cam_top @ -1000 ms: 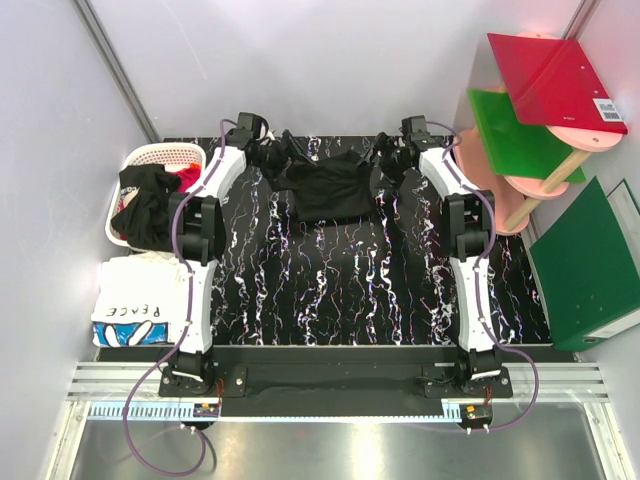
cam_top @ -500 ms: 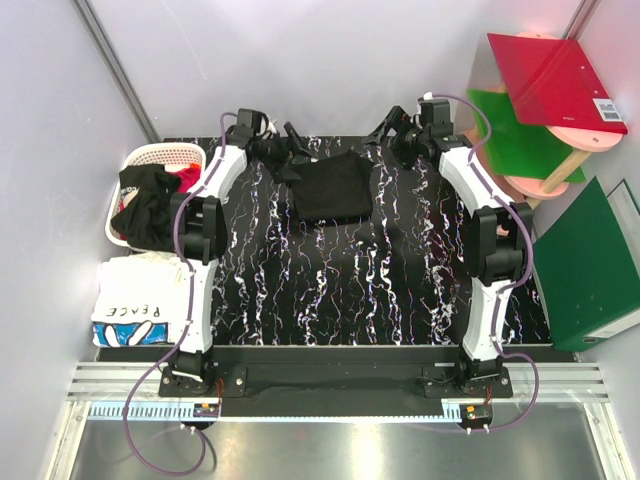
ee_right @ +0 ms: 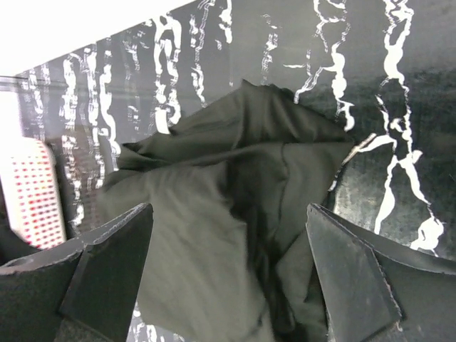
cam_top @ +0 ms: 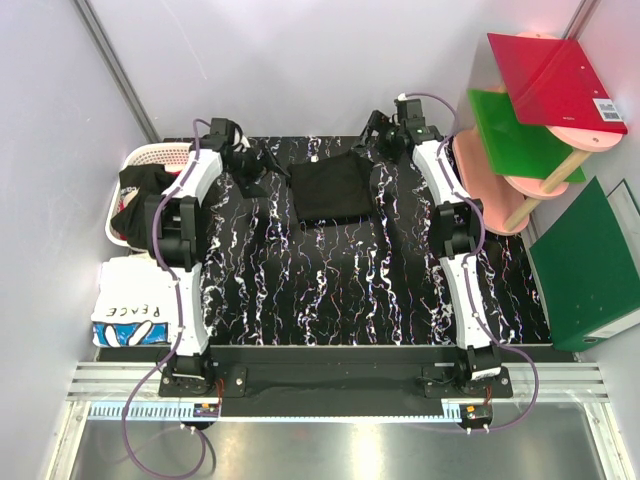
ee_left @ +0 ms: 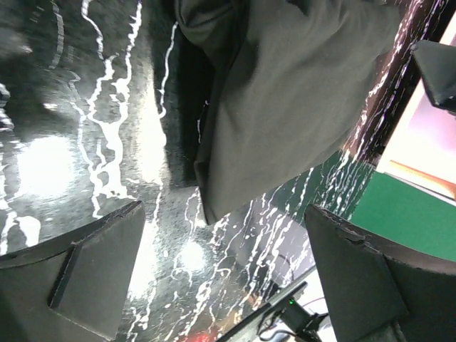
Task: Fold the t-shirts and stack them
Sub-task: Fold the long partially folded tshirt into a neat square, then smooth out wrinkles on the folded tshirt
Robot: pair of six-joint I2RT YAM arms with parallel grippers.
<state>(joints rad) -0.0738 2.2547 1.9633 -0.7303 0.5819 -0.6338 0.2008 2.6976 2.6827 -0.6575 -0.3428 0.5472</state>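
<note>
Flagging risks: the black t-shirt [cam_top: 335, 188] lies folded at the far middle of the table [cam_top: 330, 290], but the right wrist view shows its layers bunched and loose. A pinch that takes only the top layer would likely pull the fold open on the carry to the white PEACE shirt [cam_top: 130, 312] off the table's near-left corner. It also sits close to the table's far edge, so a forward nudge could push it against the wall.

Pose: both arms reach to the far end of the table. The left gripper [ee_left: 224, 214] sits toward the far-left corner, aimed at the shirt's edge. The right gripper [ee_right: 228, 210] hangs over the shirt from the far right. Both have jaws spread wide and hold nothing.
</note>
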